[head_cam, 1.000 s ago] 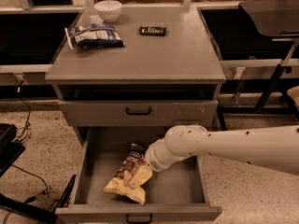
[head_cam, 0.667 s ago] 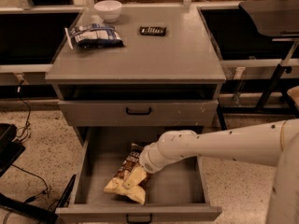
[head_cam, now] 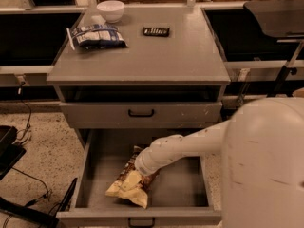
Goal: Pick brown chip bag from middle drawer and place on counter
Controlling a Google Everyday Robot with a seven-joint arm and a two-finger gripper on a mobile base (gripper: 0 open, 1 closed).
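Note:
The brown chip bag [head_cam: 127, 184] lies in the open middle drawer [head_cam: 183, 186], left of centre, its cream end toward the front. My gripper [head_cam: 142, 168] is at the end of the white arm reaching in from the right. It is down over the middle of the bag, and the wrist hides part of it. The grey counter [head_cam: 161, 58] is above, on top of the cabinet.
On the counter sit a blue-and-white bag [head_cam: 97, 36], a white bowl [head_cam: 110, 9] and a small black bar [head_cam: 156, 31]. The upper handled drawer [head_cam: 141, 113] is shut. My arm's large white link [head_cam: 266, 170] fills the right foreground. Cables lie on the floor at left.
The arm has swung closer to the camera and now fills the right side. The wrist has shifted slightly left and down onto the bag. The bag has not moved.

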